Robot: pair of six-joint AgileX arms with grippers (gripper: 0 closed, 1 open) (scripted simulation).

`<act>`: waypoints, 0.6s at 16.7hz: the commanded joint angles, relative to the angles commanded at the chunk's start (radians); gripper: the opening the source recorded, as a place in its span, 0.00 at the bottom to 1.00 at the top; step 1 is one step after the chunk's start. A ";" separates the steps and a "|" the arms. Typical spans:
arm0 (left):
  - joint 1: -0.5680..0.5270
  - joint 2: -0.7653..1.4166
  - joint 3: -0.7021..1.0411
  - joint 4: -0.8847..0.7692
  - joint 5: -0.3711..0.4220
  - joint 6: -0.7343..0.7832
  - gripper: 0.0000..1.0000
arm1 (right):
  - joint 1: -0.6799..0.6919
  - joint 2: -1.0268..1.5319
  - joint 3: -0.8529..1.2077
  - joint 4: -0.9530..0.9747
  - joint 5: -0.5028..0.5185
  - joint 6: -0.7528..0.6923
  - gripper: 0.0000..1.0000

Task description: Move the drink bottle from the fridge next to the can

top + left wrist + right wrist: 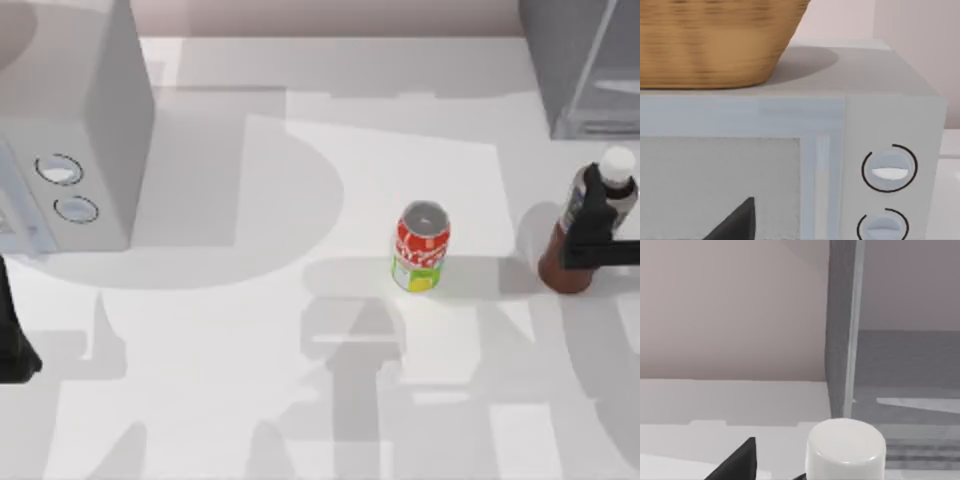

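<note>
From above, the right gripper has its jaws open close by the drink bottle, upright on the counter at the right, in front of the fridge and apart from the can. The left gripper sits parked at the left edge, its jaws unreadable.

The left wrist faces the white box under a basket.

The right wrist looks down on the bottle's cap, with the fridge door's edge beyond.

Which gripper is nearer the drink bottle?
Right: the right gripper is open close by the drink bottle, right of the can. The left gripper sits at the table's far left.
</note>
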 joint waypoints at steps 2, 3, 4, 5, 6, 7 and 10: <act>0.000 0.000 0.000 0.000 0.000 0.000 1.00 | -0.035 -0.146 -0.018 -0.125 -0.037 -0.001 1.00; 0.000 0.000 0.000 0.000 0.000 0.000 1.00 | -0.052 -0.224 -0.027 -0.186 -0.054 -0.001 1.00; 0.000 0.000 0.000 0.000 0.000 0.000 1.00 | -0.069 -0.296 -0.036 -0.248 -0.070 -0.001 1.00; 0.000 0.000 0.000 0.000 0.000 0.000 1.00 | -0.086 -0.361 -0.044 -0.307 -0.086 -0.001 1.00; 0.000 0.000 0.000 0.000 0.000 0.000 1.00 | -0.102 -0.419 -0.051 -0.359 -0.102 -0.002 1.00; 0.000 0.000 0.000 0.000 0.000 0.000 1.00 | -0.117 -0.470 -0.058 -0.404 -0.117 -0.002 1.00; 0.000 0.000 0.000 0.000 0.000 0.000 1.00 | -0.158 -0.641 -0.078 -0.544 -0.161 -0.002 1.00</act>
